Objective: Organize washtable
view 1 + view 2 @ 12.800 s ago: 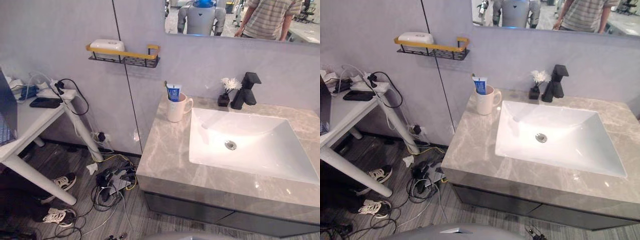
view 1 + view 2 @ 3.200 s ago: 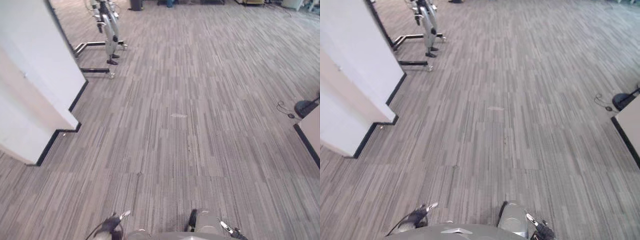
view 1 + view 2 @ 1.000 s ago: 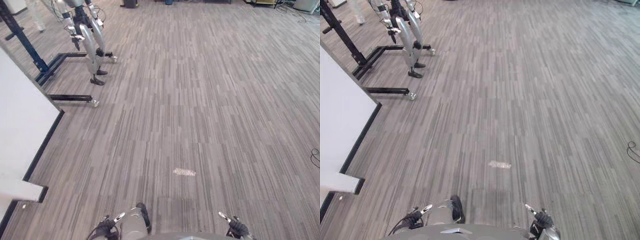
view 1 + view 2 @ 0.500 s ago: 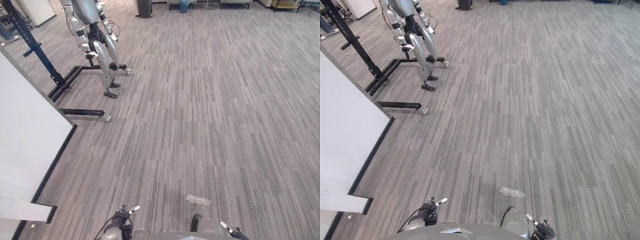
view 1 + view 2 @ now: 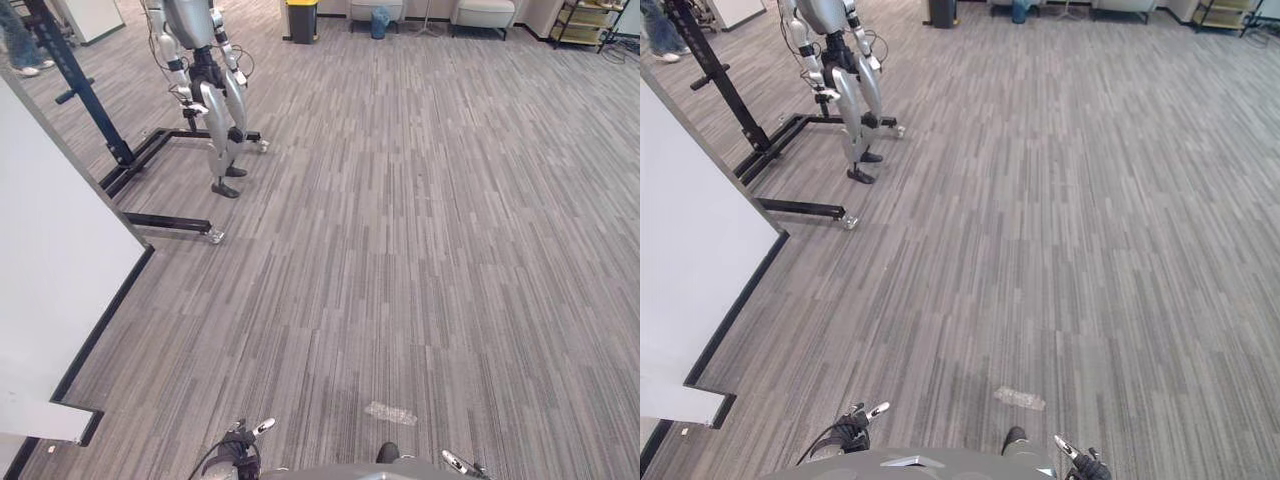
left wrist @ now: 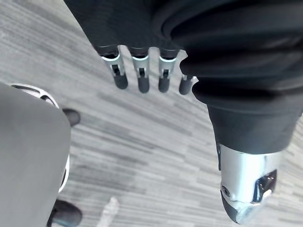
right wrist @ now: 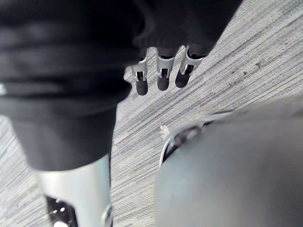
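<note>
Grey striped carpet floor lies ahead of me. My left hand hangs low at my side; in the left wrist view its fingers point straight down at the carpet, open and holding nothing. My right hand hangs on the other side. Its fingers are also straight and empty over the floor.
Another humanoid robot hangs on a black wheeled stand at the far left. A white partition runs along the left. A small pale scrap lies on the carpet just ahead. A yellow bin stands far back.
The camera has turned from the washtable to open floor. Over the last second the view has shifted, bringing the hung robot and stand further in. Both hands still hang empty.
</note>
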